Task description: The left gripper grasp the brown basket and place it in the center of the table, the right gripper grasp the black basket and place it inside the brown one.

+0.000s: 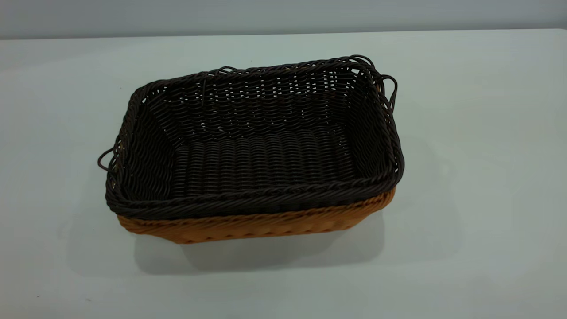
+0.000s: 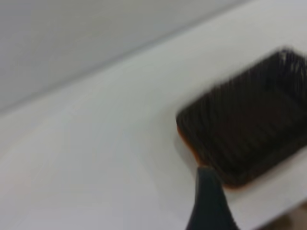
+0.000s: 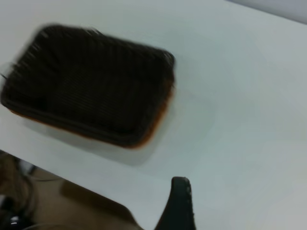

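Note:
The black basket [image 1: 261, 146] sits nested inside the brown basket [image 1: 248, 226] near the middle of the table [image 1: 478, 177]. Only the brown basket's orange-tan front wall and right corner show below the black rim. Both baskets stand level. In the left wrist view the black basket [image 2: 249, 120] lies ahead with a thin orange edge of the brown basket [image 2: 188, 146]. My left gripper [image 2: 207, 201] is apart from them, over bare table. In the right wrist view the black basket [image 3: 91, 81] and the brown basket's edge [image 3: 153, 129] lie well away from my right gripper [image 3: 180, 206]. Neither gripper holds anything.
Loose strand loops stick out at the black basket's left end [image 1: 105, 159] and right back corner [image 1: 390, 88]. The table's far edge [image 1: 283, 34] meets a grey wall. The right wrist view shows the table's edge [image 3: 72, 175] with brown floor beyond.

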